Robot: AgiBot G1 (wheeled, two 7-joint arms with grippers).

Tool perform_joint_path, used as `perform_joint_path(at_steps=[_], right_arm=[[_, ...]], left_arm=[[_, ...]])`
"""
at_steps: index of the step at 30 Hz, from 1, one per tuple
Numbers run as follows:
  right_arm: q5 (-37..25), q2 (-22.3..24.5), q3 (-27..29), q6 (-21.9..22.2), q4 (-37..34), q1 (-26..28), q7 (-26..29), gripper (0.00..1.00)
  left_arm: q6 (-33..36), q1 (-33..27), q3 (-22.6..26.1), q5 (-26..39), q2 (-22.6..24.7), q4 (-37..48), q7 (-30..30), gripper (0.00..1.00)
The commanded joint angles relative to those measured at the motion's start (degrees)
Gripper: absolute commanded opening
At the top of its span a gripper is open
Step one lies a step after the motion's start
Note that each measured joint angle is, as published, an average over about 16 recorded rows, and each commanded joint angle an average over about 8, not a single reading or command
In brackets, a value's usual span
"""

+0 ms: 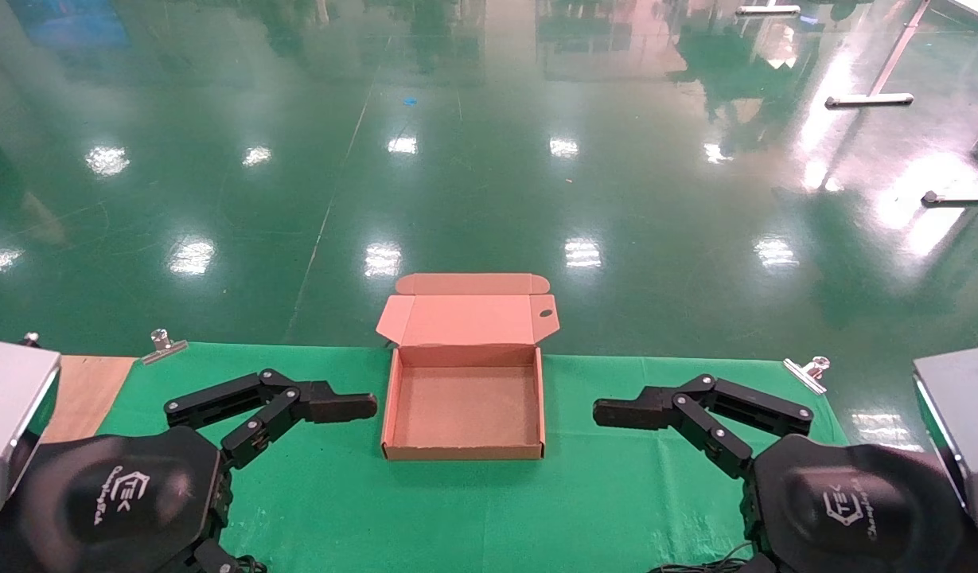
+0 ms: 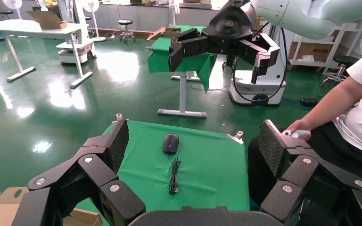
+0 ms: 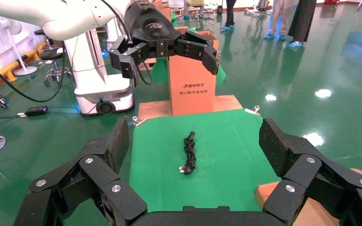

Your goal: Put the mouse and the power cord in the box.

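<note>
The box (image 1: 388, 406) stands open at the middle of the green table, its lid (image 1: 469, 318) folded back; inside, nothing shows. My left gripper (image 1: 353, 406) hovers open just left of it, my right gripper (image 1: 616, 412) open just right of it, both pointing at the box. The mouse (image 2: 170, 142), black with its thin cable (image 2: 174, 175) bundled beside it, lies on the cloth ahead of the left gripper (image 2: 194, 139), below the right gripper (image 2: 219, 61). The power cord (image 3: 188, 153), bundled with its plug (image 3: 185, 169), lies ahead of the right gripper (image 3: 195, 136). Only a bit of each shows in the head view.
Metal clips (image 1: 164, 346) (image 1: 807, 372) pin the cloth at the far corners. A wooden board (image 1: 83, 390) sits at the table's left end. A tall carton (image 3: 192, 80) stands past that end. A seated person (image 2: 353, 117) is beside the right end.
</note>
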Motion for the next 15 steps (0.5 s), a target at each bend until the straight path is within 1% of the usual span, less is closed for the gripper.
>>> perform_joint_path(at_steps=[1,15], right_arm=[[0.0,0.0,0.0,0.0,0.0,0.0,0.0,1.0],[0.0,0.0,0.0,0.0,0.0,0.0,0.0,1.0]], left_arm=[[0.0,0.0,0.0,0.0,0.0,0.0,0.0,1.0],[0.0,0.0,0.0,0.0,0.0,0.0,0.0,1.0]])
